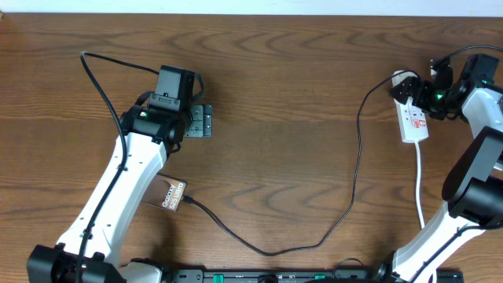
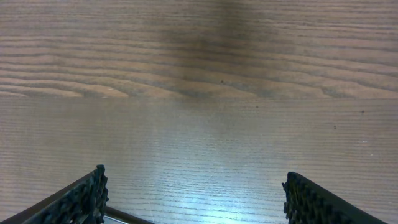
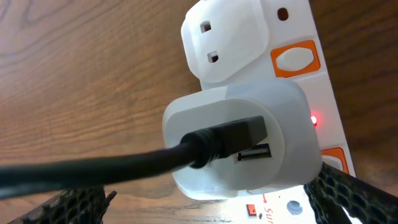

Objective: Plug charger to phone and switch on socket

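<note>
The phone (image 1: 170, 196), a dark slab with white lettering, lies at the lower left, partly under my left arm. The black charger cable (image 1: 355, 181) has its plug tip at the phone's right edge and runs in a loop up to a white adapter (image 3: 242, 140) plugged into the white socket strip (image 1: 413, 122) at the upper right. A small red light (image 3: 314, 119) glows on the strip. My left gripper (image 1: 201, 122) is open and empty over bare wood, well above the phone. My right gripper (image 3: 205, 199) is open, its fingers on either side of the adapter.
The strip's white cord (image 1: 419, 185) runs down toward the right arm's base. An orange switch (image 3: 295, 58) sits beside an empty outlet in the right wrist view. Bare wood table (image 2: 199, 81) fills the left wrist view.
</note>
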Available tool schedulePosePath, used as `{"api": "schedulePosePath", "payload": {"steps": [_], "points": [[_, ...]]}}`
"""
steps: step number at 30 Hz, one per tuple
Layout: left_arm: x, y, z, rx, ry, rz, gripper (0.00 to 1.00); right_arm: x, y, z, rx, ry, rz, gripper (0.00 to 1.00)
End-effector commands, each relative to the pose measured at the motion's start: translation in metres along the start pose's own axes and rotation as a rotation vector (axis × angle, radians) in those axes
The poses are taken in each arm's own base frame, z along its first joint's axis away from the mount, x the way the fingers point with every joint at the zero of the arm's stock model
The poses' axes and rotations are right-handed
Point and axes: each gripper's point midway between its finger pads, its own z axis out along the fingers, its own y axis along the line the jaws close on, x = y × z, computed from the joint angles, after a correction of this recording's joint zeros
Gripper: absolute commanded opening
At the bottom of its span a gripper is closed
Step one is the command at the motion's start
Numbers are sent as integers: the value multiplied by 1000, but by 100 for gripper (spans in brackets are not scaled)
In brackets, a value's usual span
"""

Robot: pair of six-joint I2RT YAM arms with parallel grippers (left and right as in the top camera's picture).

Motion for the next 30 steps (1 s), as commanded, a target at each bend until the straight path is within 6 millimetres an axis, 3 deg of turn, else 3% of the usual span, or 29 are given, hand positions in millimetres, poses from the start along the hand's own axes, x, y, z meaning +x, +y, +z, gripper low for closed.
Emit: {"api": "schedulePosePath", "payload": {"steps": [1, 5, 9, 14, 19, 25, 30], "points": [[-7, 2, -7, -7, -28, 2, 88, 28, -5, 19, 17, 102, 112, 99], [-7, 2, -7, -7, -28, 2, 87, 16, -18, -13, 92, 59, 128, 99], [-7, 2, -7, -7, -28, 2, 88, 1, -15, -54, 160, -23, 137, 99], [-7, 2, -7, -7, -28, 2, 88, -7, 11, -114, 238, -119, 123, 99], [-7, 2, -7, -7, -28, 2, 87, 2, 57, -160, 237, -171, 53, 99], [-7, 2, -7, -7, -28, 2, 88, 27, 108, -191, 194, -179, 16, 99], [-7, 2, -7, -7, -28, 2, 88, 47, 122, -198, 184, -140, 18, 99]]}}
